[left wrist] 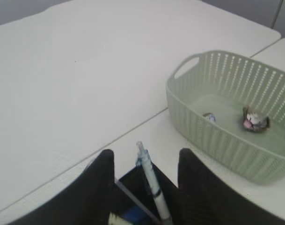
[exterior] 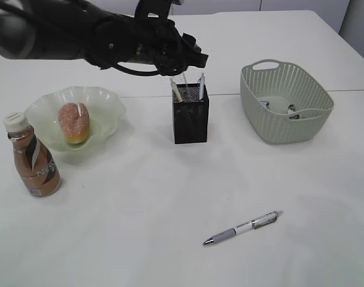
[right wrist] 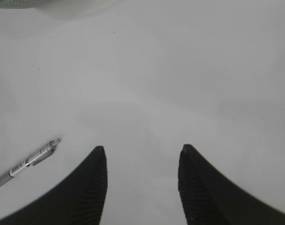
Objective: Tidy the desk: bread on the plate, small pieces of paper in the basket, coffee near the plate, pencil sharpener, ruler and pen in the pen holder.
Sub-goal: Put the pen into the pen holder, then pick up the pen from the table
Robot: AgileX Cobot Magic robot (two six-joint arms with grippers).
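Observation:
The black mesh pen holder (exterior: 190, 119) stands mid-table with a pen (exterior: 201, 85) and a pale ruler (exterior: 176, 91) sticking out. My left gripper (exterior: 192, 60) hovers open just above it. In the left wrist view the fingers (left wrist: 144, 157) straddle the holder (left wrist: 131, 179) and its upright pen (left wrist: 151, 183) without touching it; something blue (left wrist: 133, 217) lies inside. A second pen (exterior: 242, 228) lies on the table in front, also in the right wrist view (right wrist: 27, 161). My right gripper (right wrist: 141, 154) is open and empty over bare table. Bread (exterior: 73, 122) sits on the green plate (exterior: 107, 101), the coffee bottle (exterior: 35, 158) beside it.
The pale green basket (exterior: 301, 128) stands at the right with small paper pieces (left wrist: 254, 119) inside; it also shows in the left wrist view (left wrist: 217, 136). A seam between two tabletops runs behind the holder. The left arm reaches across from the far left.

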